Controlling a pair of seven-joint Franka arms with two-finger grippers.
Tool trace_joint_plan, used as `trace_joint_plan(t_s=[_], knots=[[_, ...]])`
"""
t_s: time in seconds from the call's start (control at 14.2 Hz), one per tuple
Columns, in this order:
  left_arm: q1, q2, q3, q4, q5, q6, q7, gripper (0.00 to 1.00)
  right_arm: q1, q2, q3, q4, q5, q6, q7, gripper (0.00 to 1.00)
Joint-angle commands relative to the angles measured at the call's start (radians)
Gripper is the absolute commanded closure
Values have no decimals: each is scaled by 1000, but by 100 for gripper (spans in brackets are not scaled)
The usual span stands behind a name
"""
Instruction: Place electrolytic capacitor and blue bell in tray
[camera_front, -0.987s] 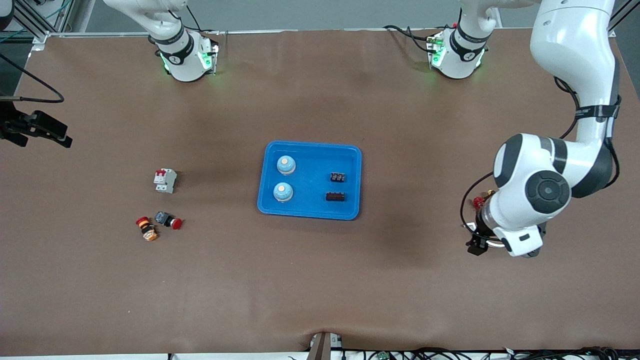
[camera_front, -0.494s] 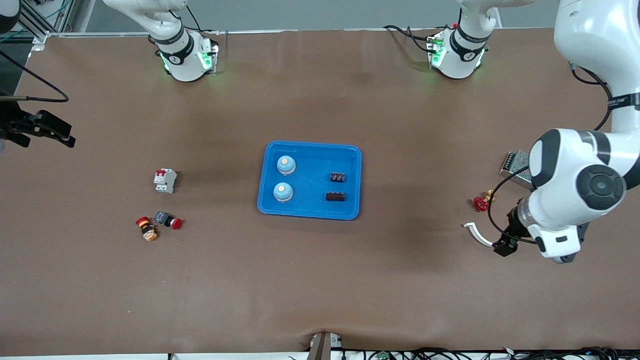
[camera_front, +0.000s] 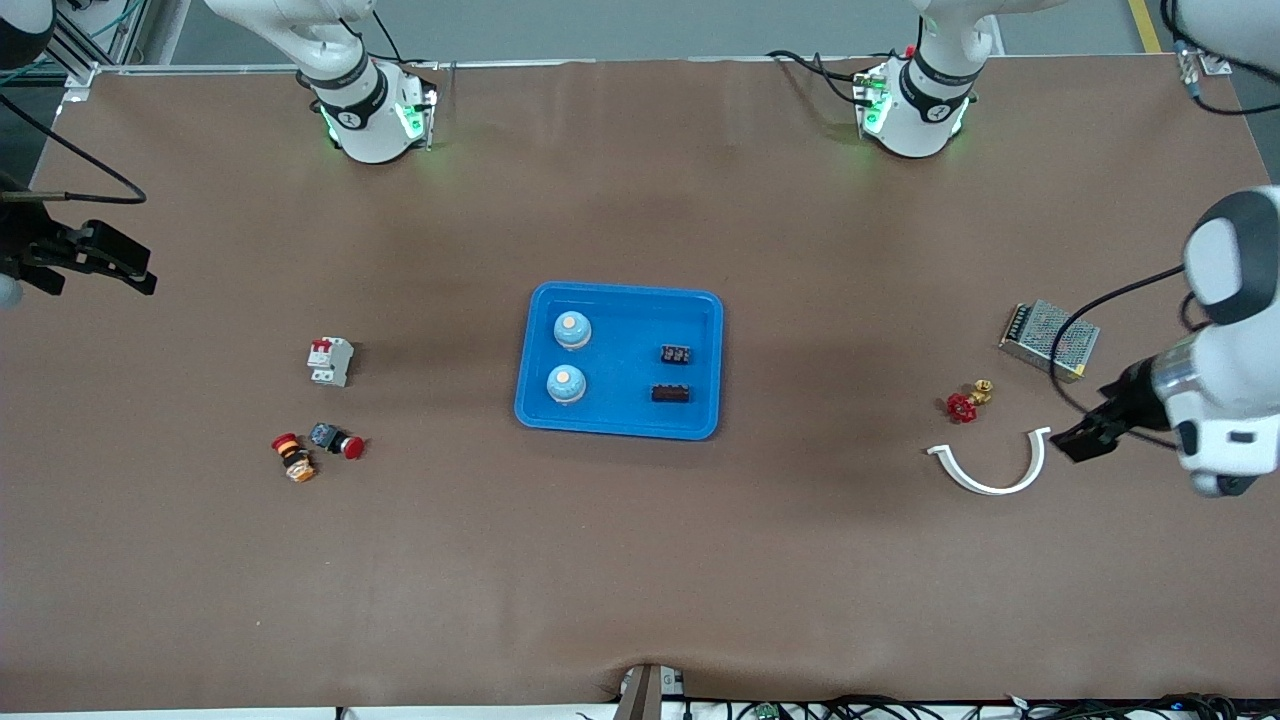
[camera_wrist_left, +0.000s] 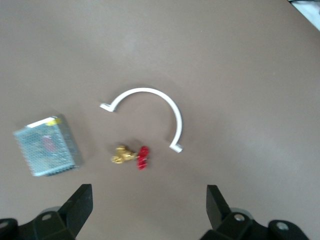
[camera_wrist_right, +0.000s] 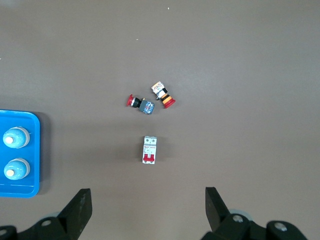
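The blue tray (camera_front: 620, 292) lies mid-table. In it are two light blue bells (camera_front: 572, 330) (camera_front: 565, 384) toward the right arm's end. Two small black blocky parts (camera_front: 676, 354) (camera_front: 671, 393) lie toward the left arm's end. My left gripper (camera_front: 1083, 438) (camera_wrist_left: 148, 200) is open and empty, up over the table beside a white curved clip. My right gripper (camera_front: 120, 275) (camera_wrist_right: 147, 200) is open and empty, high over the right arm's end of the table. The right wrist view shows the tray's edge (camera_wrist_right: 20, 193) and both bells (camera_wrist_right: 16, 137) (camera_wrist_right: 15, 170).
Near the left gripper lie a white curved clip (camera_front: 990, 472), a red-and-brass valve (camera_front: 964, 402) and a mesh metal box (camera_front: 1050, 338). Toward the right arm's end lie a white breaker (camera_front: 330, 361) and two red push buttons (camera_front: 338, 440) (camera_front: 294, 457).
The left arm has swung out toward its end of the table, uncovering the white clip, valve and mesh box. The right gripper has barely moved. The tray's contents are unchanged.
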Motion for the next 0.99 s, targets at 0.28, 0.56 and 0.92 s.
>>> trace_joint_plan(t_s=[0.28, 0.56, 0.92], knots=[[-23, -148, 33, -22, -15, -142, 346, 0, 69, 0, -70, 13, -14, -13, 2, 0], [-58, -204, 21, -25, -27, -168, 506, 0, 68, 0, -69, 13, -14, -13, 2, 0], [-87, -255, 1, -22, -74, -196, 499, 0, 64, 0, -69, 10, 2, 4, -4, 0]])
